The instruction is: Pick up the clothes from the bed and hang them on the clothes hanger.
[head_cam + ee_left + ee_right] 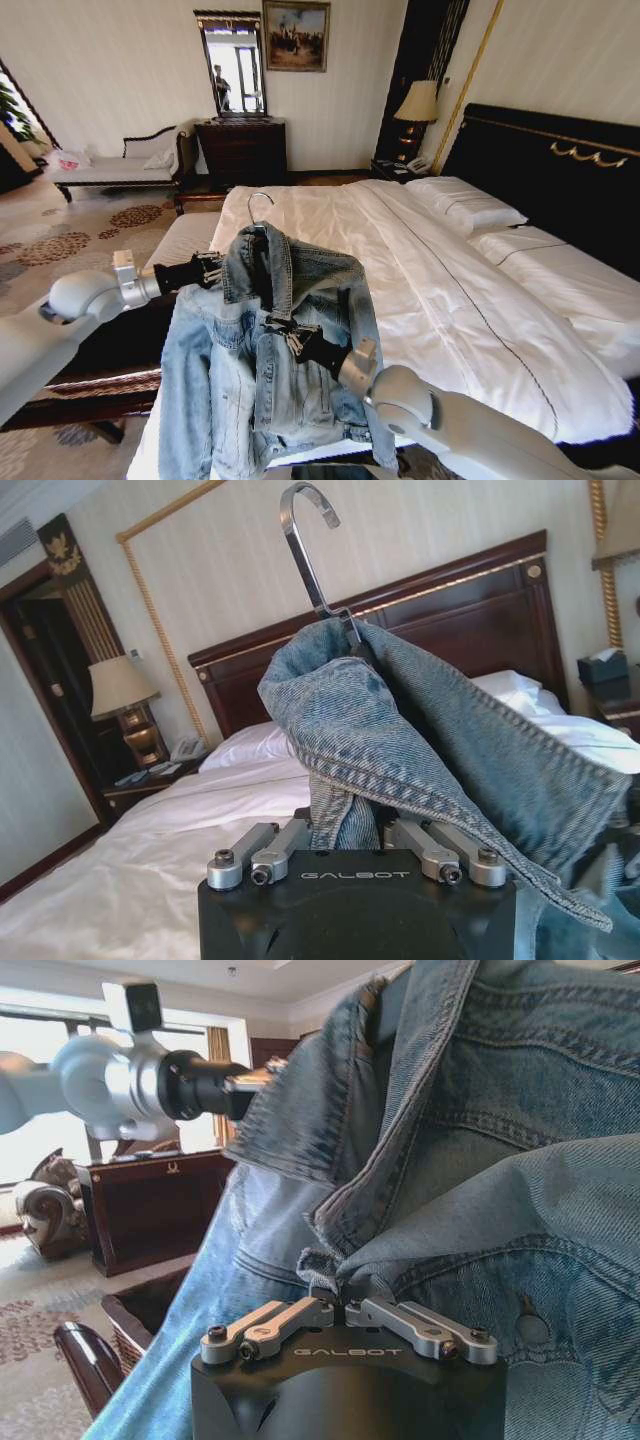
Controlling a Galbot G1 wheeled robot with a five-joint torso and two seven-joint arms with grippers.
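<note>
- Denim jacket (pixel 265 370) hangs in the air over the near edge of the bed (pixel 420 290), draped on the black hanger (pixel 262 235) with its silver hook up.
- Left gripper (pixel 212 270) is clamped on the collar fold at the hanger's shoulder.
- Right gripper (pixel 290 338) pinches the front placket lower down.
- Judged best: keep the hanger level, tug the front gently downward so both shoulders seat evenly without slipping.

You are looking at a hotel-style bedroom: a wide white-sheeted bed (pixel 430 270) under a tall black gold-trimmed headboard (pixel 560 170), a shaded lamp (pixel 418 103) beside it, a dark wooden dresser (pixel 240 150) beyond its foot.
</note>
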